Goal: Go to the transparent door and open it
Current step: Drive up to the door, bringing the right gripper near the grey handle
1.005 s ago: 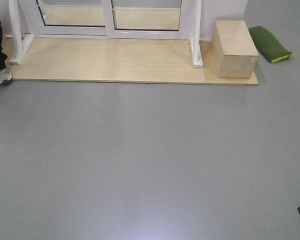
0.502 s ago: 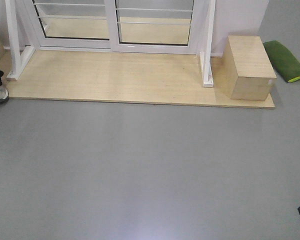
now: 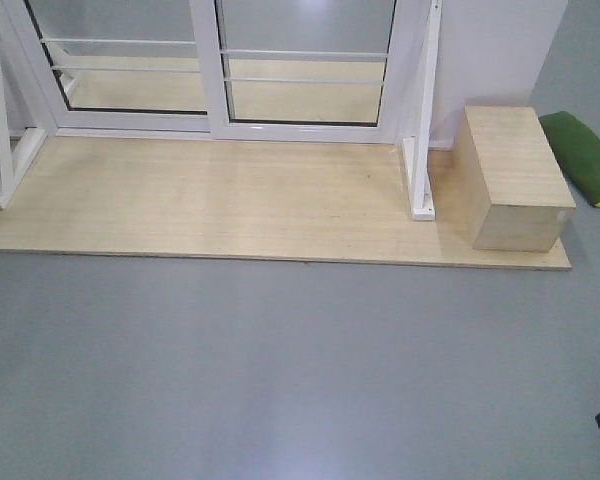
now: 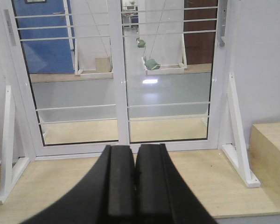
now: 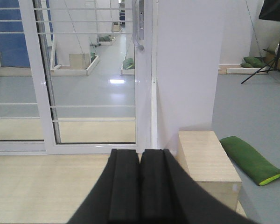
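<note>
Grey floor (image 3: pixel 280 380) meets a pale wooden platform (image 3: pixel 230 200) under the transparent door (image 4: pixel 168 88).
My left gripper (image 4: pixel 135 156) and right gripper (image 5: pixel 140 158) both have fingers pressed together.

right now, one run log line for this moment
transparent door: closed, not yet reached | handle: untouched | left gripper: shut, empty | right gripper: shut, empty | ahead: wooden platform

Open grey floor (image 3: pixel 280 380) lies ahead of me up to the wooden platform (image 3: pixel 230 210) before the transparent door (image 3: pixel 305 30). On my right, a wooden box (image 3: pixel 510 185) and a white brace (image 3: pixel 420 185) crowd the door's edge, with a green cushion (image 3: pixel 585 155) beyond.
</note>
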